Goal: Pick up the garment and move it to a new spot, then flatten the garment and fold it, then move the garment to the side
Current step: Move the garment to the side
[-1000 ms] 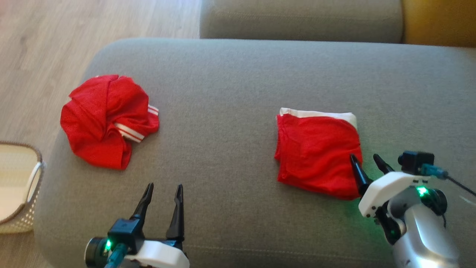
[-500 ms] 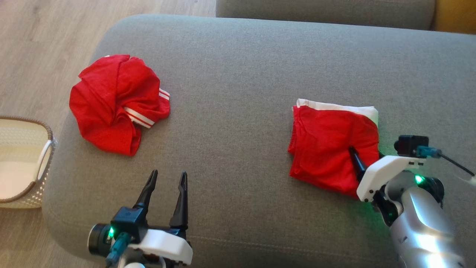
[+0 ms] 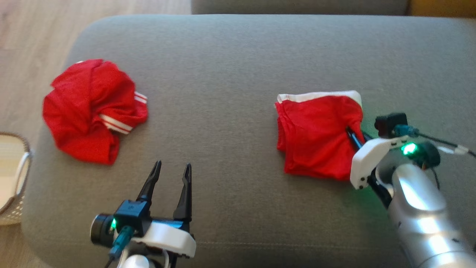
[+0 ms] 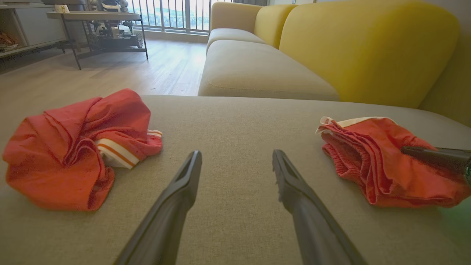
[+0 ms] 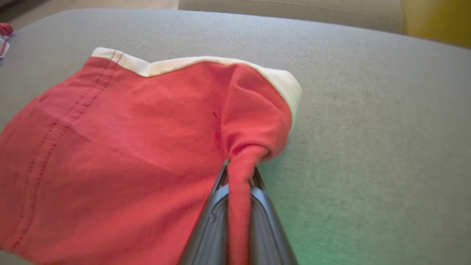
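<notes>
Leftward, pale basket point(image 3: 22, 169); rightward, folded garment point(image 3: 312, 137) in right gripper point(image 3: 351, 132).

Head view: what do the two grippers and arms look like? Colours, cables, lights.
The left gripper and right gripper each have two long black tapering fingers on a white moulded housing. Each carries a small black camera with a teal plug and cable, plus a green light. The right forearm is glossy silver.

White woven basket point(image 3: 15, 217) on the wooden floor point(image 3: 33, 33) beside the grey sofa seat point(image 3: 230, 67); yellow backrest point(image 4: 368, 51) behind.
</notes>
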Motion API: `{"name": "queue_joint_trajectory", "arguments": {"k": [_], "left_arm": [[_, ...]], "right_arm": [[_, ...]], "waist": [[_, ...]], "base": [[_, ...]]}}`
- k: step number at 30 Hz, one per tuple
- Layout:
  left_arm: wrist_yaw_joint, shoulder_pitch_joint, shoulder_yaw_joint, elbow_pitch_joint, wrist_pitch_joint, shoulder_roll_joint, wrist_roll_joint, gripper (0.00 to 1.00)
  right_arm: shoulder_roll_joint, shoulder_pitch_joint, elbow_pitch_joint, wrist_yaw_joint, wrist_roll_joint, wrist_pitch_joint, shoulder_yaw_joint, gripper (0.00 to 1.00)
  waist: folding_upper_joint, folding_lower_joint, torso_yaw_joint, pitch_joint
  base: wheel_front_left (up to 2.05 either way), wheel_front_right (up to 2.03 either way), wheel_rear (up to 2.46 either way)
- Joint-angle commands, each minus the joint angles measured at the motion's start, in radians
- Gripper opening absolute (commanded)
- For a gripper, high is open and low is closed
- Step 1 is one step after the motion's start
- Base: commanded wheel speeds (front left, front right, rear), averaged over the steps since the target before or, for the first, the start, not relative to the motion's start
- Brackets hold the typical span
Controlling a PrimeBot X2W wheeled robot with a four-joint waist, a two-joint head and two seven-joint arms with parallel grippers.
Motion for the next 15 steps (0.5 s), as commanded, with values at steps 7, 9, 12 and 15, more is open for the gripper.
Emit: {"name": "queue_joint_trajectory", "arguments": {"k": [7,9,12,15], "left_arm": [[-0.007,-0.099,0.028,-0.050,-0.012,-0.003,0.032,1.00],[-0.012,-0.117,0.028,-0.053,-0.012,-0.003,0.040,1.00],[-0.022,-0.149,0.027,-0.060,-0.012,-0.003,0.050,1.00],[-0.034,-0.183,0.026,-0.067,-0.012,-0.003,0.064,1.00]], "right_arm": [[-0.097,-0.122,-0.060,0.000,-0.002,-0.030,0.154,0.00],[-0.127,-0.156,-0.073,0.000,0.016,-0.031,0.178,0.00],[-0.177,-0.206,-0.091,0.000,0.050,-0.030,0.195,0.00],[-0.219,-0.251,-0.104,0.000,0.089,-0.028,0.194,0.00]], "waist": [[0.0000,0.0000,-0.113,0.084],[0.0000,0.0000,-0.142,0.113],[0.0000,0.0000,-0.176,0.159],[0.0000,0.0000,-0.206,0.204]], "base": [[0.00,0.00,0.00],[0.00,0.00,0.00],[0.00,0.00,0.00],[0.00,0.00,0.00]]}}
